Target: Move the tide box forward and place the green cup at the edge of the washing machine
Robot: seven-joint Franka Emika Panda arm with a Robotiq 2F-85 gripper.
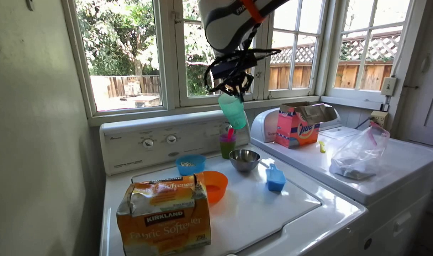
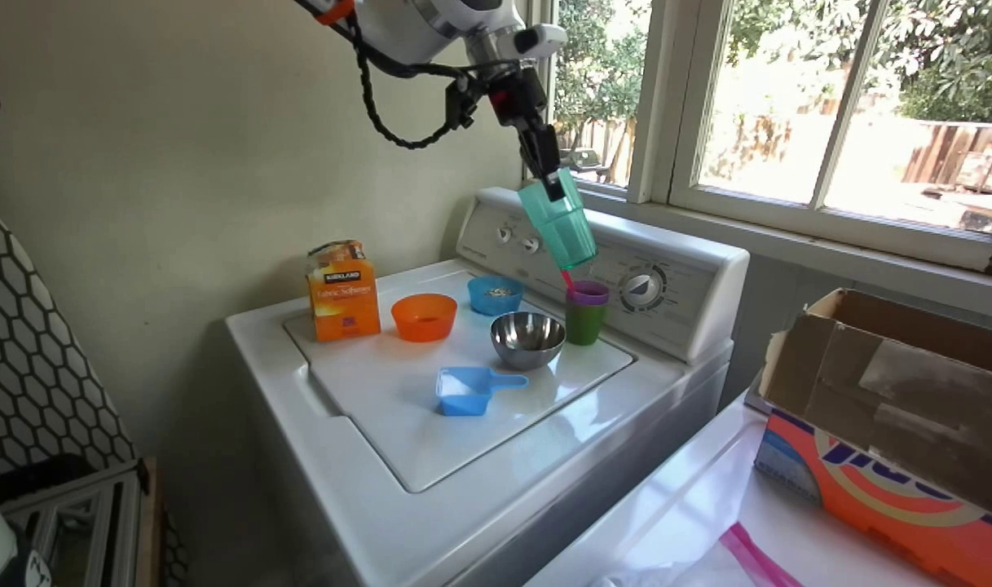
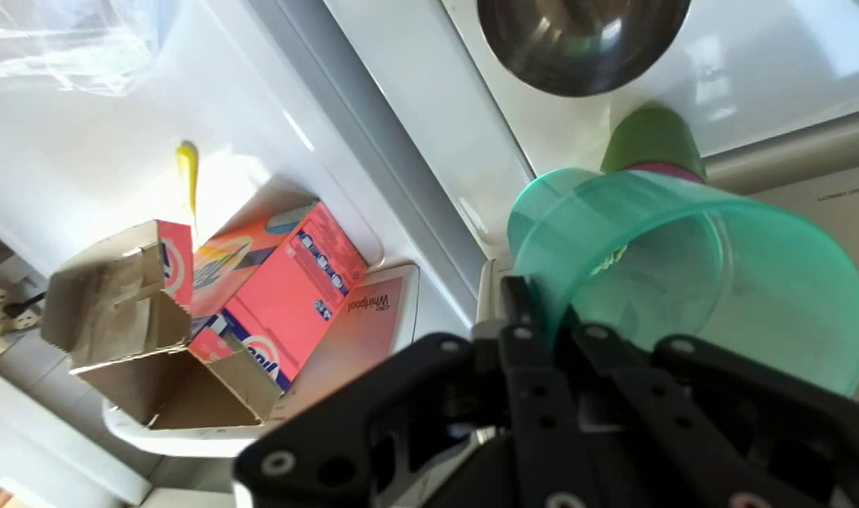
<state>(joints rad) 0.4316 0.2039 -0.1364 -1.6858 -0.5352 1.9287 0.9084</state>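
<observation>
Green cup [image 2: 567, 227], a tall translucent tumbler, hangs tilted over the washing machine [image 2: 394, 408], close to that machine's control panel [image 1: 198, 138], with its mouth upward and its base clear of the lid [image 1: 255, 213]. Clamped on one side of the cup's rim, the jaws stand nearly together with the thin wall between them. Judged by appearance, the cup is light, fairly stiff plastic, smooth enough to slip or swivel when pinched at one side, and unlikely to break; whether it holds anything cannot be told. A rim hold suits placing, since it leaves the base free to land, though a deeper bite on the wall would probably steady it. Placement at the washing machine's edge is not yet done, and the tilt would need correcting before release. A purple-rimmed cup [image 2: 586, 320] stands on the washing machine near its control panel, a blue scoop [image 2: 463, 394] nearer its front. Tide box [image 1: 299, 129], open-topped cardboard, stands beside the washing machine on the neighbouring appliance [image 1: 408, 160]; it is probably stiff but crushable, best taken by one upright side.
</observation>
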